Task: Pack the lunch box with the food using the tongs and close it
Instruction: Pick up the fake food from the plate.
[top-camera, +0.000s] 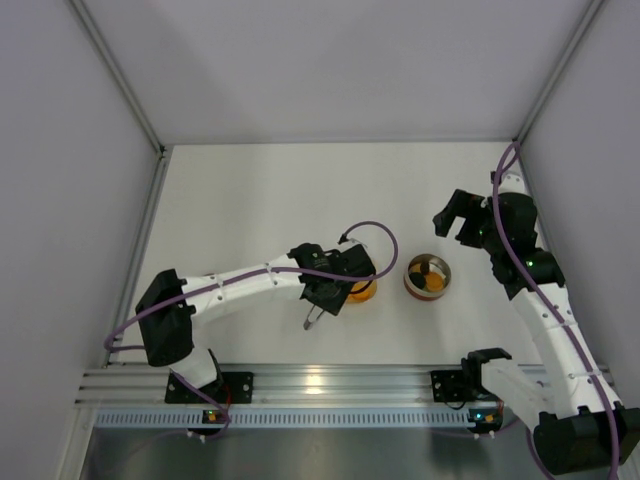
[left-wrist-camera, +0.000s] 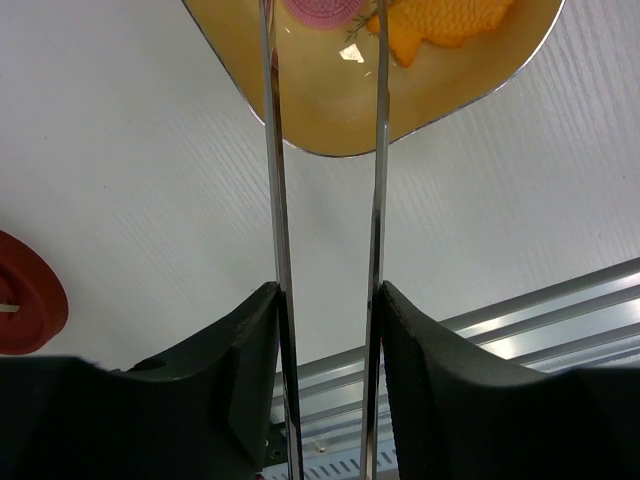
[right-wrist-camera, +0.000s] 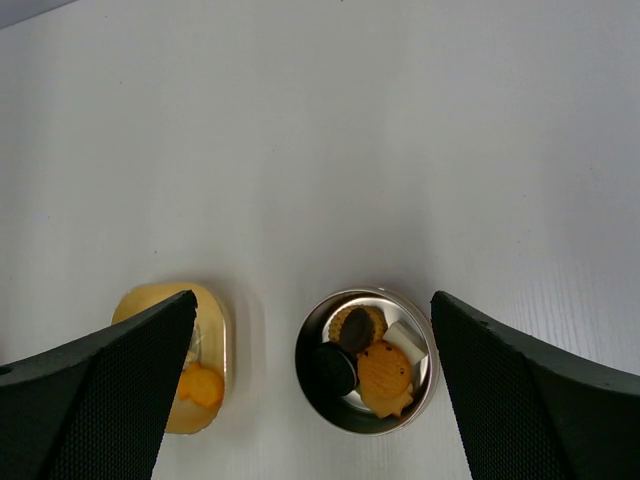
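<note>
left gripper (left-wrist-camera: 328, 300) is clamping the tongs (left-wrist-camera: 278, 200), one pad pressing each arm from outside. The two arms are sitting apart and running up over the yellow dish (left-wrist-camera: 330, 120) at top centre of the left wrist view. Tips are going out of frame, so I can't tell if they're touching food. A pink piece (left-wrist-camera: 320, 10) and an orange fish-shaped piece (left-wrist-camera: 440, 25) are lying in the dish at the top edge.

right gripper (right-wrist-camera: 312, 300) is hanging with jaws wide apart and nothing between them. In the right wrist view the lunch box (right-wrist-camera: 302, 362) is sitting lower centre, uncovered, holding a dark brown piece (right-wrist-camera: 333, 368), an orange cookie (right-wrist-camera: 385, 375) and a white bit (right-wrist-camera: 405, 338). The right gripper's left finger is hiding part of the dish at lower left.

Only the left wrist view is showing the red lid (left-wrist-camera: 25, 305), flat on the table at the left edge. In the top view the left arm is covering that spot and most of the dish. That view is showing dish and lunch box near each other at centre, not touching.

The aluminium rail (left-wrist-camera: 540, 330) is bounding the near edge, just behind the tongs' handle end. The table (top-camera: 260, 200) is lying bare across the upper half, with enclosure walls (top-camera: 60, 150) closing in left, right and back.
</note>
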